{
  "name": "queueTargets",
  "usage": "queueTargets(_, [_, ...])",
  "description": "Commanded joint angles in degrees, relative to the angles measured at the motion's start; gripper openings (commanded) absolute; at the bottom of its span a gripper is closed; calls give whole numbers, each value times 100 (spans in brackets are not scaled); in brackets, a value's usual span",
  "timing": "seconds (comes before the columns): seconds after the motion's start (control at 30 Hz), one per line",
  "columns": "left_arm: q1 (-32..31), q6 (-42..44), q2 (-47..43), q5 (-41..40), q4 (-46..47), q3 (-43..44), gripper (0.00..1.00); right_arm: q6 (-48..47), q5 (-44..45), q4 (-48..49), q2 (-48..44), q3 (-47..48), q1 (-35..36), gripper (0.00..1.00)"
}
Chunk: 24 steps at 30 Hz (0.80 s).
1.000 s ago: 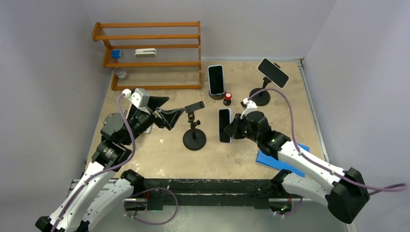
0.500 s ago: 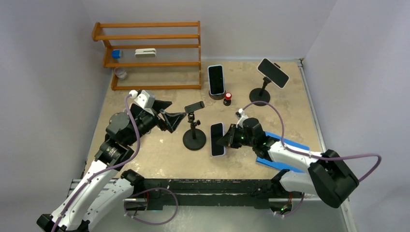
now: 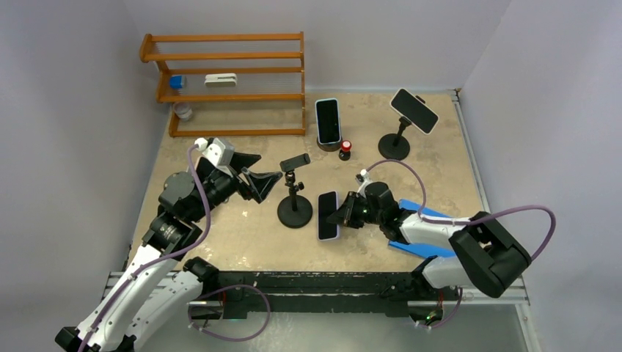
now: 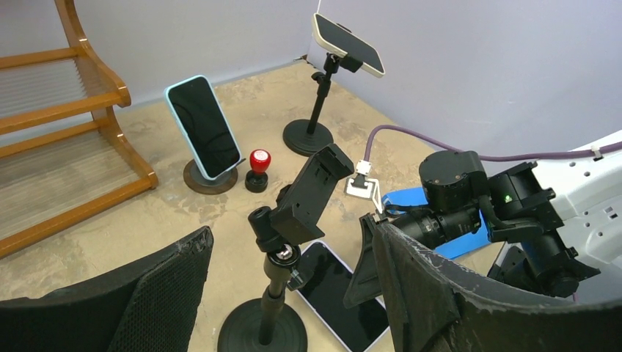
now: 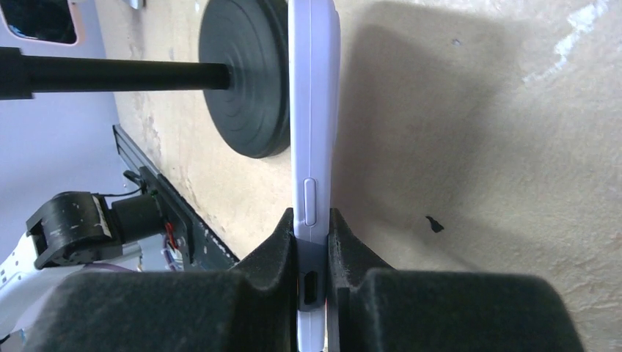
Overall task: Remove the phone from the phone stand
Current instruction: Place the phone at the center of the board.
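Phone: slim slab, black screen, pale lavender-white rim [image 3: 328, 215], a side button showing on its long edge. We find it off the black round-based phone stand [image 3: 295, 193], lying low just beside the stand's base. We cannot tell whether it touches the tan speckled surface [image 3: 242, 246]. The right gripper [image 3: 343, 213] is clamped on one long side of the phone, pads against its flat faces. The left gripper [image 3: 257, 174] has its fingers spread wide, near the stand.
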Motion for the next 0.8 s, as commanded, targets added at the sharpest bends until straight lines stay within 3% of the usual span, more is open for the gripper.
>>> queueTargets(0.0, [-9, -14, -35, 76, 107, -9, 78, 211, -144, 660, 71, -56, -30, 0])
queueTargets(0.23, [-19, -14, -21, 82, 107, -9, 78, 159, -94, 769, 369, -58, -30, 0])
queueTargets(0.5, [-27, 2, -2, 47, 90, -5, 78, 65, 72, 669, 450, -102, -25, 38])
queueTargets(0.77, [-34, 3, 13, 28, 81, -8, 78, 40, 188, 560, 434, -161, -28, 48])
